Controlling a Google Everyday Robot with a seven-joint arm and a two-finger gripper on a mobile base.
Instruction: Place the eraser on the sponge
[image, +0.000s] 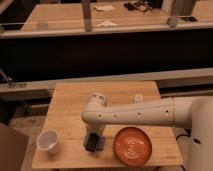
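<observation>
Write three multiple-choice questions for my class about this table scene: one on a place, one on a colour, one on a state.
1. Where is the gripper?
A between the cup and the plate, at the sponge
B high above everything
C inside the cup

2. What colour is the plate?
A green
B orange
C white

3. How does the cup stand?
A upside down
B on its side
C upright

Answers: A, the arm ends low at the blue sponge; B, it shows orange; C, its open mouth faces up.
</observation>
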